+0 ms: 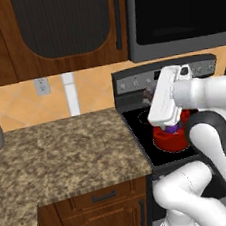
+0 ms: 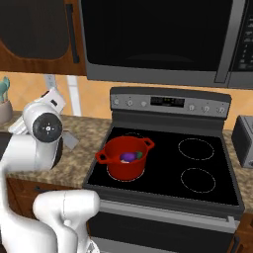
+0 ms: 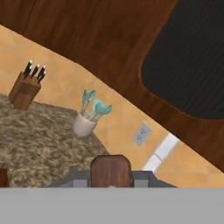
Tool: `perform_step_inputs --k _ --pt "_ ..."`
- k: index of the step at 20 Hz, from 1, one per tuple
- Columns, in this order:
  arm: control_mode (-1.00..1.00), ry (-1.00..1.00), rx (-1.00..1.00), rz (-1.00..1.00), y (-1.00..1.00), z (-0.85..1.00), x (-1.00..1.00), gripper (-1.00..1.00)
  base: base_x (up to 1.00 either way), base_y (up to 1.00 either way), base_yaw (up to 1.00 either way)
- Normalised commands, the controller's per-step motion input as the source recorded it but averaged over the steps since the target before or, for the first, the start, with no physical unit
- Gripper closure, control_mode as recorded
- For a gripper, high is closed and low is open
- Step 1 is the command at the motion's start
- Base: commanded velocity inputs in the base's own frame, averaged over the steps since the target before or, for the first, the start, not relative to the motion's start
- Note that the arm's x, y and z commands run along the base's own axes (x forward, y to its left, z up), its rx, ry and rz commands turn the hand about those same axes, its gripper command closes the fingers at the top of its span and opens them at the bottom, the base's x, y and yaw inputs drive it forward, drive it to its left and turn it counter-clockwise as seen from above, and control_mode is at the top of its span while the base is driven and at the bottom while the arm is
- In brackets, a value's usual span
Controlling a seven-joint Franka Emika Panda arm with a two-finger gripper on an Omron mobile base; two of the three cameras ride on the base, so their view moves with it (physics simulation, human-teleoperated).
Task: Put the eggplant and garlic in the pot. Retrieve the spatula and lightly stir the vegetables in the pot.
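The red pot (image 2: 126,165) stands on the stove's front left burner, also in the left base view as the pot (image 1: 170,140). Inside it lie the purple eggplant (image 2: 128,156) and the pale garlic (image 2: 122,158) side by side. My gripper (image 3: 110,183) is shut on the spatula (image 3: 110,169), whose brown wooden handle rises at the bottom of the hand view. The spatula's grey blade (image 2: 70,140) sticks out beside my arm, left of the pot over the counter edge. In the left base view my hand (image 1: 166,98) covers part of the pot.
A beige holder with teal utensils (image 3: 90,114) and a knife block (image 3: 25,89) stand on the granite counter (image 1: 64,151) to the left. A microwave (image 2: 158,39) hangs over the stove (image 2: 197,168). A toaster (image 2: 243,139) sits at the right.
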Motion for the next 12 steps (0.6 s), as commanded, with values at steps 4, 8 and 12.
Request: perform_step_inputs --k 4,8,12 --pt "-1.00 0.01 0.48 -0.25 -1.00 0.33 -0.08 1.00 0.00 0.00 0.00" --pt "-1.00 0.00 0.47 -0.18 -0.99 -0.04 0.29 1.00 0.00 0.00 0.00" --pt "-1.00 0.00 0.40 -0.16 -0.78 -0.26 0.73 1.00 0.00 0.00 0.00"
